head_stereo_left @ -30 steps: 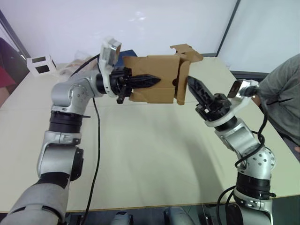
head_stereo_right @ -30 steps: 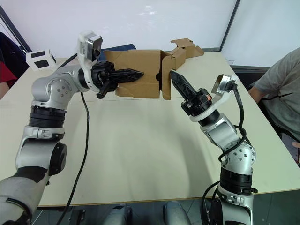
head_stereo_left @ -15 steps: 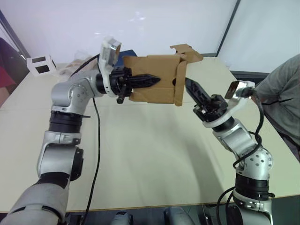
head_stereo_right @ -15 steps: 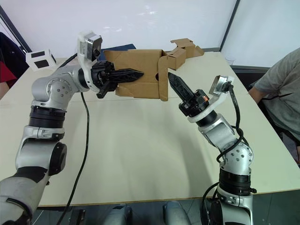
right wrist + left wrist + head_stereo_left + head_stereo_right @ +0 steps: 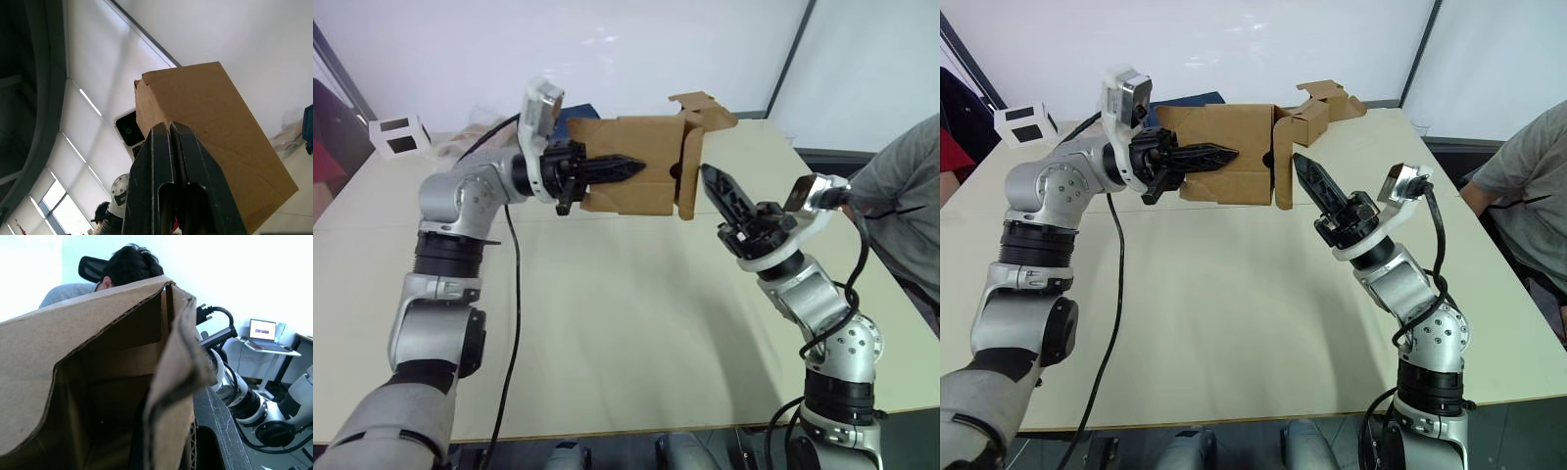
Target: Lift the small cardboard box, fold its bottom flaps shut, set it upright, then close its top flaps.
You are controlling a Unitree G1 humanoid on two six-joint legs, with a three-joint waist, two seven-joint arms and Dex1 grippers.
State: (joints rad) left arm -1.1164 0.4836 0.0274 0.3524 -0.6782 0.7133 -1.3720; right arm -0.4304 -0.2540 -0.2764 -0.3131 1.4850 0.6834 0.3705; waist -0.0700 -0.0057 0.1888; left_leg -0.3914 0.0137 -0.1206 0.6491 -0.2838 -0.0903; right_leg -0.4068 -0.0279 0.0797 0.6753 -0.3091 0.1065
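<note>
While the box [image 5: 636, 176] is held above the table [image 5: 607, 323] by the left fingers [image 5: 607, 168] gripping its wall, the right fingers [image 5: 1307, 176] are pressed together beside its flap.

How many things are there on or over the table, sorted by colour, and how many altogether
Brown cardboard: 2, the small cardboard box held up by the left gripper, and the cardboard cube with strip at the table's far edge.
White with black squares: 1, the cube.
Dark blue: 1, the thing at the far edge.
Clear: 1, the plastic bag at the far edge.
Total: 5.
</note>
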